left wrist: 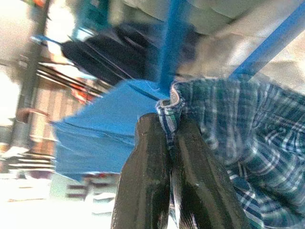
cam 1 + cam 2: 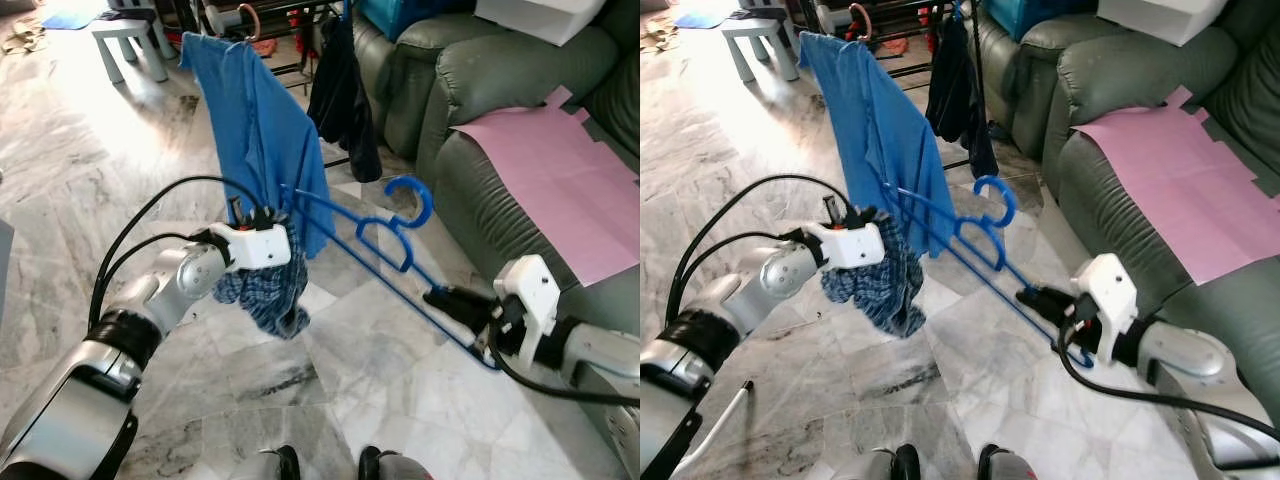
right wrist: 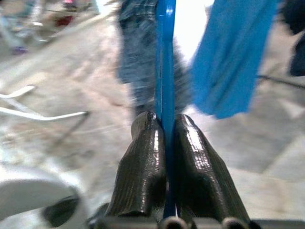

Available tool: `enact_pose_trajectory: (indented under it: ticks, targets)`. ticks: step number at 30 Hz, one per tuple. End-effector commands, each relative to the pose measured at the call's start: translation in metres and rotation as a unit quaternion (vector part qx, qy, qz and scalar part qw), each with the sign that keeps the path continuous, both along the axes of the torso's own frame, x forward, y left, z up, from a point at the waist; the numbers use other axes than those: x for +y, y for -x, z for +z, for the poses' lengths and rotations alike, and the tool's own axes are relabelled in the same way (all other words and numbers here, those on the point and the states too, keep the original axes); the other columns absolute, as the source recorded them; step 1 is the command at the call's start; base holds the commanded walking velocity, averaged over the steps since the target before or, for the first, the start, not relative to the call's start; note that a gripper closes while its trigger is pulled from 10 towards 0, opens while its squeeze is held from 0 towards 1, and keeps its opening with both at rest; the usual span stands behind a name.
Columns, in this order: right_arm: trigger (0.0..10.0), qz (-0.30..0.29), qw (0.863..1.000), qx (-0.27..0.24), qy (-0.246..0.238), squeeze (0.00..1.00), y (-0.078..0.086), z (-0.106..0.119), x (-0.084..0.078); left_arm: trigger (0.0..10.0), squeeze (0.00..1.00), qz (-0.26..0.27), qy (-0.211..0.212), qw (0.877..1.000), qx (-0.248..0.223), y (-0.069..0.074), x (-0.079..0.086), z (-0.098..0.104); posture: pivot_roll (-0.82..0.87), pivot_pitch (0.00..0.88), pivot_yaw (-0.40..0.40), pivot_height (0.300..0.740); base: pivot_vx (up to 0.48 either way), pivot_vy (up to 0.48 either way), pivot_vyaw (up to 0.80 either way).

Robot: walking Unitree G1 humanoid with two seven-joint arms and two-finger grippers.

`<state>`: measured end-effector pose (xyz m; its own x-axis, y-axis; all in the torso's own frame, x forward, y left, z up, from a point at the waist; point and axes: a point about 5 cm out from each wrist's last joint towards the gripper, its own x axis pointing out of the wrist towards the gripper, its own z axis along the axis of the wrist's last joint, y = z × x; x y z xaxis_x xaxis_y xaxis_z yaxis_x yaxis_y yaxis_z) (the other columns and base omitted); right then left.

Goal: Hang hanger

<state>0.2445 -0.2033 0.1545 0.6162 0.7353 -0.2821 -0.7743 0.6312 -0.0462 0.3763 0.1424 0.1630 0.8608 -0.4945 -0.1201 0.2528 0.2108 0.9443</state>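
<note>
Above the marble floor (image 2: 380, 380), beside the green sofa (image 2: 480, 120), the right pincer (image 3: 164, 126) is clamped tight on one end of a blue plastic hanger (image 2: 385, 240), while the left pincer (image 1: 167, 133) is pinched closed on the blue-checked cloth garment (image 2: 265, 290) draped at its other end.

Open marble floor (image 2: 330, 390) below; sofa (image 2: 480, 170) right, hanging blue shirt (image 2: 262, 130) ahead.

Far end of the blue hanger (image 2: 372, 232) behind the plaid cloth (image 2: 265, 290); rack (image 2: 270, 15) cut off above.
</note>
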Motion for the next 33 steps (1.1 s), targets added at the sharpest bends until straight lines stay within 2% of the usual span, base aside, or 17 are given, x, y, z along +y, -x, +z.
enact_pose_trajectory:
  ticks: [1,4,7,10,14,19,27,30,33]
  targets:
    - [10.0,0.045,0.999,0.021,-0.002,0.00,0.011,0.000,0.006,10.0,0.00,-0.010,0.002,1.000,-0.029,-0.001,-0.002,0.006,-0.06,0.175,0.034,0.740,0.000,0.000,0.00]
    - [10.0,0.061,0.997,0.041,0.012,0.00,0.018,-0.005,0.005,10.0,0.00,-0.012,0.001,0.999,-0.041,-0.002,-0.003,0.007,-0.07,0.174,0.036,0.740,0.000,0.000,0.00]
    - [10.0,0.049,0.998,0.037,0.028,0.00,0.017,-0.007,0.002,10.0,0.00,0.001,-0.009,0.999,-0.041,-0.004,0.001,0.005,-0.07,0.172,0.036,0.740,0.000,0.000,0.00]
    - [10.0,0.041,0.998,0.037,0.037,0.00,0.016,-0.008,0.000,10.0,0.00,0.017,0.003,0.999,-0.043,-0.007,0.007,0.007,-0.07,0.172,0.036,0.740,0.000,0.000,0.00]
    - [10.0,0.030,0.997,0.037,0.057,0.00,0.014,-0.012,-0.003,10.0,0.00,0.018,0.009,0.998,-0.056,-0.008,0.008,0.009,-0.08,0.169,0.033,0.740,0.000,0.000,0.00]
    - [10.0,0.056,0.995,0.047,0.070,0.00,0.018,-0.015,0.001,10.0,0.00,0.023,0.024,0.997,-0.070,-0.007,0.013,0.011,-0.07,0.176,0.027,0.740,0.000,0.000,0.00]
    - [10.0,0.039,0.993,0.031,0.109,0.00,0.012,-0.023,-0.003,10.0,0.00,0.019,0.041,0.997,-0.059,-0.007,0.016,0.012,-0.07,0.178,0.023,0.740,0.000,0.000,0.00]
    - [10.0,0.033,0.993,0.023,0.112,0.00,0.010,-0.021,-0.004,10.0,0.00,0.026,0.035,0.997,-0.060,-0.006,0.022,0.010,-0.07,0.179,0.022,0.740,0.000,0.000,0.00]
    - [10.0,0.015,0.993,-0.001,0.114,0.00,0.005,-0.016,-0.007,10.0,0.00,0.035,0.011,0.998,-0.057,-0.006,0.029,0.005,-0.08,0.181,0.022,0.740,0.000,0.000,0.00]
